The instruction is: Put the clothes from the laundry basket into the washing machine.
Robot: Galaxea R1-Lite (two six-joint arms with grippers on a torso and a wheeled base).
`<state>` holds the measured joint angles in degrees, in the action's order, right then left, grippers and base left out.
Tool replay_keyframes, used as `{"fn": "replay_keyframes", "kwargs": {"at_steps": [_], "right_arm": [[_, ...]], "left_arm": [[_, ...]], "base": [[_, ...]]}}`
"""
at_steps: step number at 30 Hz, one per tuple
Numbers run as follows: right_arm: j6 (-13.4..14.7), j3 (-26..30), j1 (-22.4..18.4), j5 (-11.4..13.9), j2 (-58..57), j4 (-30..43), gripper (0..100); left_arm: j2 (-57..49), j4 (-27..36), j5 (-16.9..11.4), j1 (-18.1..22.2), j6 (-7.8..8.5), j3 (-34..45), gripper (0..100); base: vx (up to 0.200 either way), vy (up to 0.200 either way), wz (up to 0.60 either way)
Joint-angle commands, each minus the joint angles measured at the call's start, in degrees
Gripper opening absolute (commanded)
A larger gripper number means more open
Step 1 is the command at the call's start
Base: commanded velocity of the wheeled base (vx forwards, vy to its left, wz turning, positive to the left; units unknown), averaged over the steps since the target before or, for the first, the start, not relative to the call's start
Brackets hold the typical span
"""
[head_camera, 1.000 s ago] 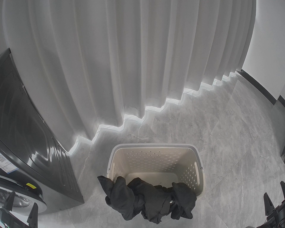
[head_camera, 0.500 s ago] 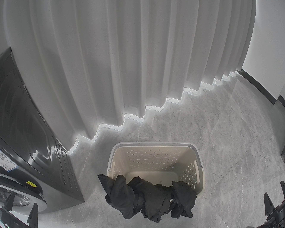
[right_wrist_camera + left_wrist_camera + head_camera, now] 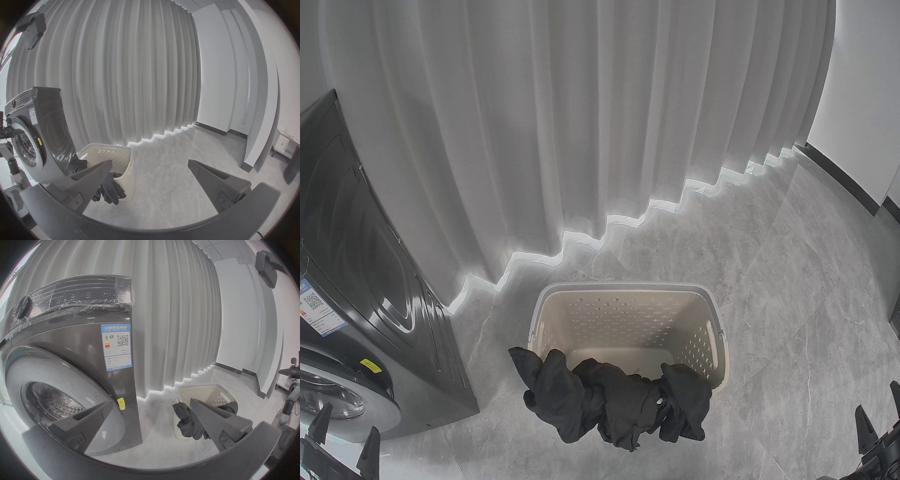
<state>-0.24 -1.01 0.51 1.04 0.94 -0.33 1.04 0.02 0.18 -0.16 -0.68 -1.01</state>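
The head camera and both grippers have shifted since the earlier frames: more of the washing machine [image 3: 356, 281] front shows, while basket and clothes lie as they did, and both grippers hold the same low height.

Both sets of fingers are spread wide and hold nothing. The left gripper [image 3: 150, 401] has the washing machine's round door just beyond one finger and the clothes [image 3: 612, 406] farther off beyond the other. The right gripper [image 3: 148, 162] has the laundry basket [image 3: 625, 287] beyond its inner finger, with bare floor [image 3: 800, 281] between its fingers. Seen from the head, the clothes lie ahead of and between the two grippers, well apart from either.

They are a dark bundle draped over the basket's near rim, part hanging down outside, part trailing inside. I judge it soft, limp and fairly light, with no stiffness to hold a shape: it will sag and dangle once lifted, and loose ends may drag on the rim. The best hold looks like the thick bunched middle on top of the rim, pinched deep across several folds rather than by a thin hanging end. The washing machine's door is closed.
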Motion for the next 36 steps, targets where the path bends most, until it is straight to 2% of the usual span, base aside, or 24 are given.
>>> {"fn": "replay_keyframes", "kwargs": {"at_steps": [1, 7, 13, 20, 27, 36], "right_arm": [[0.0, 1.0, 0.0, 0.0, -0.6, 0.0, 100], [0.0, 1.0, 0.0, 0.0, -0.6, 0.0, 100], [0.0, 1.0, 0.0, 0.0, -0.6, 0.0, 100], [0.0, 1.0, -0.1, 0.0, -0.5, 0.0, 100], [0.1, 1.0, -0.1, 0.0, -0.5, 0.0, 100], [0.1, 1.0, -0.1, 0.0, -0.6, 0.0, 100]], "left_arm": [[-0.9, 0.0, 0.1, 0.1, 0.51, 1.0, 100], [-0.9, 0.0, 0.1, 0.0, 0.16, 1.0, 100], [-0.9, 0.0, 0.0, 0.0, 0.24, 1.0, 100], [-0.9, 0.0, 0.0, 0.0, 0.33, 1.0, 100], [-0.9, 0.0, 0.1, 0.1, 0.59, 1.0, 100], [-0.9, 0.0, 0.0, 0.0, 0.51, 1.0, 100]], "base": [[-0.2, 0.0, 0.0], [0.0, 0.0, 0.0], [-0.2, 0.0, 0.0], [0.0, 0.0, 0.0], [0.0, 0.0, 0.6], [0.0, 0.0, 0.0]]}}
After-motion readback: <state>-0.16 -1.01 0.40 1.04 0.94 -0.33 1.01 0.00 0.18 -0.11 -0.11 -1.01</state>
